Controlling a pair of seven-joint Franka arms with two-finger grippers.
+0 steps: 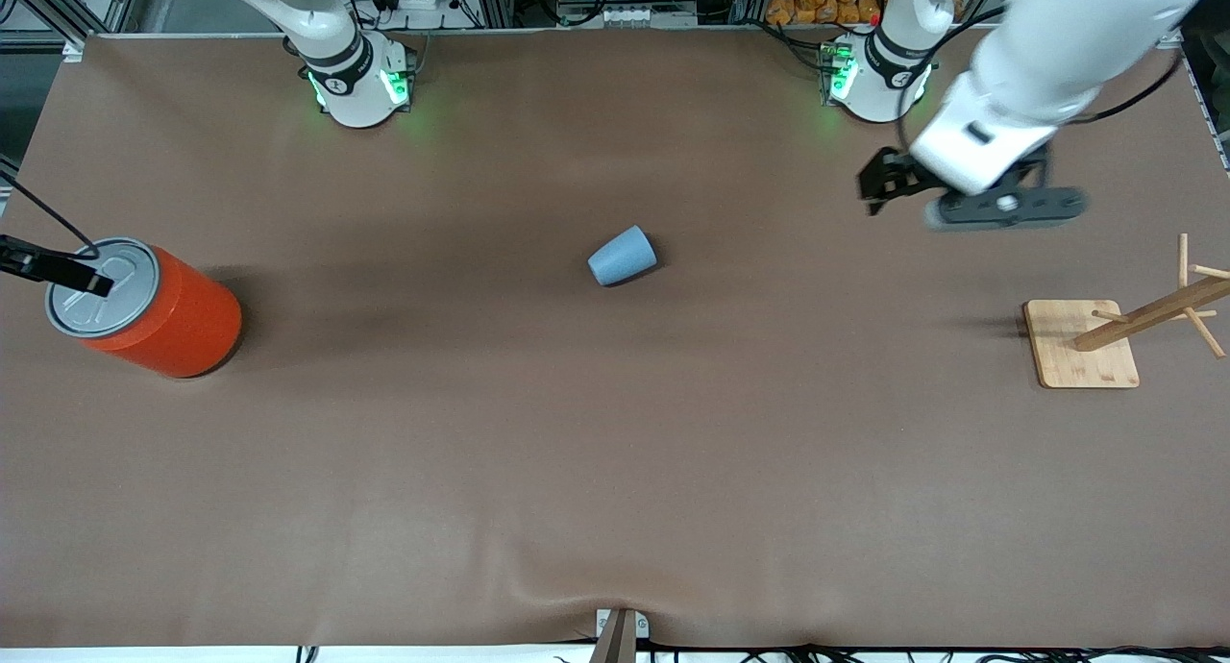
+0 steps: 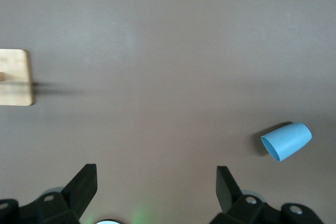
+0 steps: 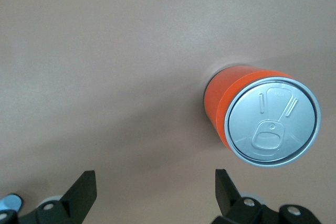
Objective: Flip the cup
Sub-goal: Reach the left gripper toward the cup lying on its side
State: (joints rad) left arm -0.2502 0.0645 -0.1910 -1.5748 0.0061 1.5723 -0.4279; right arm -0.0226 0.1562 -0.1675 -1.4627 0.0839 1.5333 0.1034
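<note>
On the brown table (image 1: 615,471) the little cup (image 1: 623,256) lies tipped, likely light and stiff; pinch its rim. Both the left gripper (image 2: 156,182) and the right gripper (image 3: 155,184) hang open, holding nothing.

Matte blue cup (image 1: 623,256), wooden rack (image 1: 1081,343), metal-lidded can (image 1: 144,306), brown cloth (image 1: 615,471).

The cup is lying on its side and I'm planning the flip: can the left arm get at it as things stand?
Probably yes. The cup lies alone mid-table, and the left end effector hangs open over bare table toward the left arm's end, with nothing between them. The wooden rack sits clear of that path.
</note>
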